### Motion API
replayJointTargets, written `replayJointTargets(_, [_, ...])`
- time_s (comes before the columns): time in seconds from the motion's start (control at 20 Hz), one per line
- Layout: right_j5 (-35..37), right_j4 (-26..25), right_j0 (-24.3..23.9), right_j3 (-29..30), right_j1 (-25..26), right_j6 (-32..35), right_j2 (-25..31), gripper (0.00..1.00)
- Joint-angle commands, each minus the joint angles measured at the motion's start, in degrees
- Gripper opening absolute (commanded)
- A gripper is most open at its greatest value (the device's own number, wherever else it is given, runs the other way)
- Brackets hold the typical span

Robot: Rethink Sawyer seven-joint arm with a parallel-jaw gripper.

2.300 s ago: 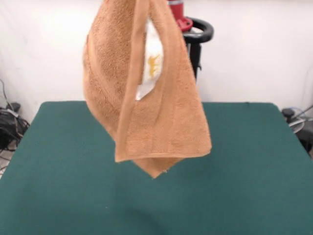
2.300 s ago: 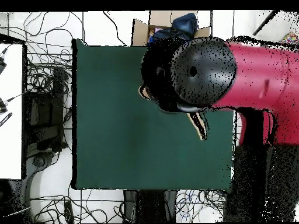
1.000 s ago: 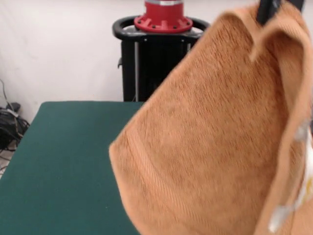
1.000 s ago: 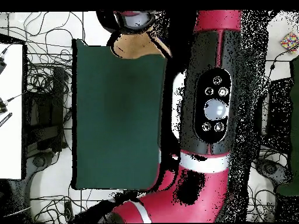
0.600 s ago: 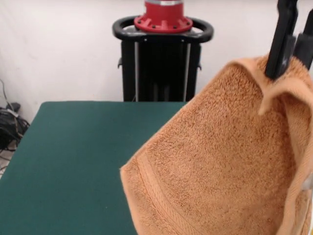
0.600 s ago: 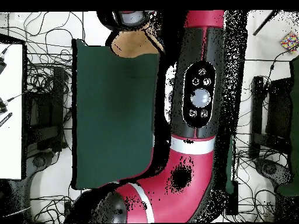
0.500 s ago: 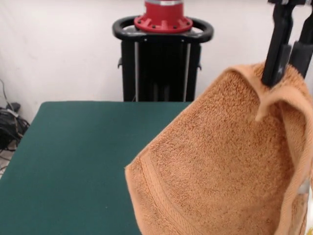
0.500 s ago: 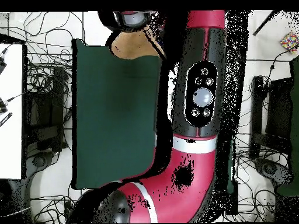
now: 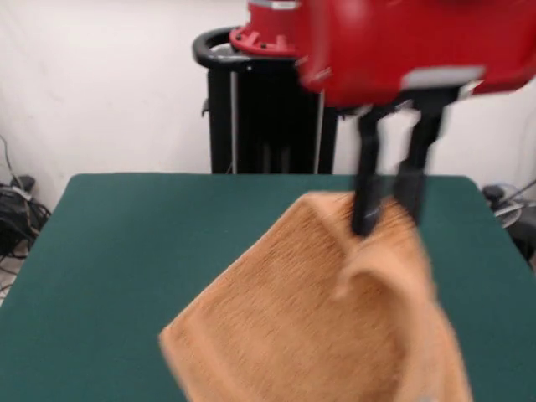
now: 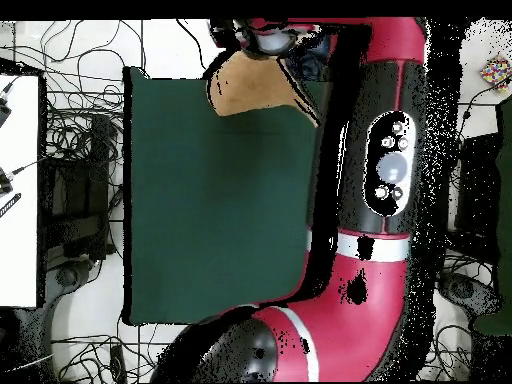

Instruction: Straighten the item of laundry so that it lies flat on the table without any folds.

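The orange-tan towel [image 9: 318, 327] hangs from my gripper [image 9: 385, 219] over the near part of the dark green table [image 9: 126, 251]. The two black fingers are shut on its upper edge, which folds over beside them. The cloth spreads down to the lower left and runs past the bottom edge of the front view, so I cannot tell whether it touches the table. In the overhead view the towel [image 10: 250, 90] shows at the table's top edge [image 10: 180, 200], under the gripper [image 10: 268, 42]. The red arm [image 10: 385, 180] stretches along the table's right side.
The black pedestal [image 9: 268, 109] with its red top stands behind the table's far edge. Cables lie on the floor at the left [image 9: 15, 209]. In the overhead view cables [image 10: 75, 150] and a white surface [image 10: 18, 190] lie left of the table.
The gripper has swung left and lower with the towel, towards the table's middle. The red arm head now shows at the top of the front view. The towel hangs lower.
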Motion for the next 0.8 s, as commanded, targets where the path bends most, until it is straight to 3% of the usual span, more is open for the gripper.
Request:
replayJointTargets(0.05, [2.73, -4.47, -0.94, -0.05, 1.27, -32.32, 4.04, 0.0])
replayJointTargets(0.4, [10.22, -8.39, 0.3, -6.68, 0.68, -37.94, 5.67, 0.0])
replayJointTargets(0.8, [14.21, -9.3, 0.62, -8.14, -1.16, -38.4, 4.97, 0.0])
